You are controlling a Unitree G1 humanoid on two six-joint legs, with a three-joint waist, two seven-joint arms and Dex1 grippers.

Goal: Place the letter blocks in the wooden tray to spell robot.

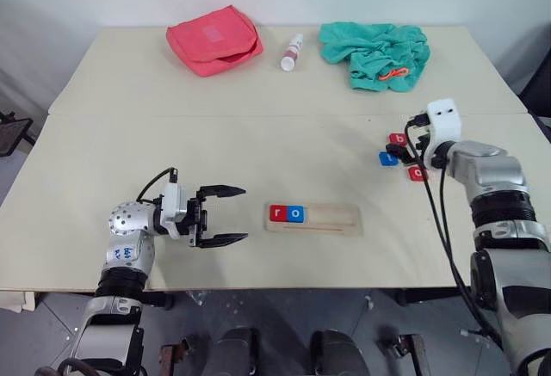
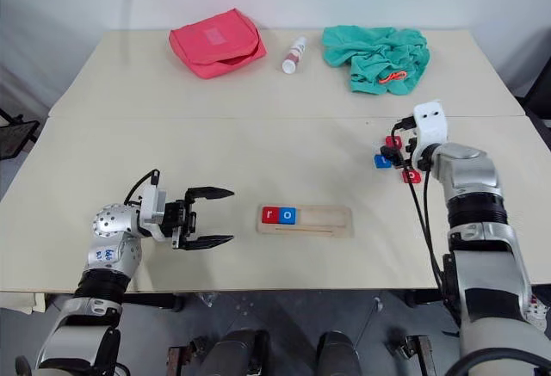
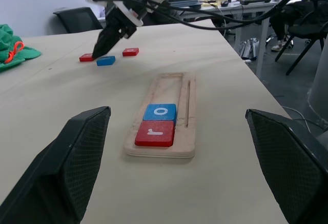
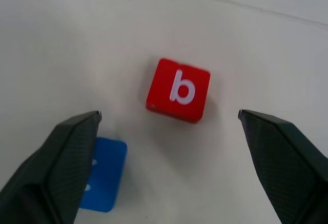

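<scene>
Both grippers have their two black fingers spread wide and hold nothing. On the robot's right, the right gripper [image 4: 169, 131] hovers over three loose letter blocks lying near the right edge of the pale beige table [image 1: 284, 135]. Seen from its wrist camera, a small red square block with a white letter b [image 4: 178, 89] lies flat on the table between the spread fingers, touching neither. A small blue square block [image 4: 104, 174] lies just beside it, partly behind one fingertip, so its letter cannot be read. From the head camera, a third small red block [image 1: 417, 173] lies near these two, its letter too small to tell.

On the robot's left, the left gripper [image 1: 225, 215] points sideways toward the middle of the table, just above the surface. Near its fingertips, but apart from them, lies the long narrow pale-wood tray [image 1: 331, 218], close to the table's front edge. Two blocks sit side by side, touching, in the tray's groove at the end nearest the left gripper: a red block with a white r [image 1: 278, 213], then a blue block with a white o [image 1: 295, 214]. Bare wood makes up the remainder of the groove.

Along the far side of the table lie a pink fabric pouch [image 1: 213, 40], a small white bottle on its side [image 1: 292, 52] and a crumpled teal cloth [image 1: 375, 54].
</scene>
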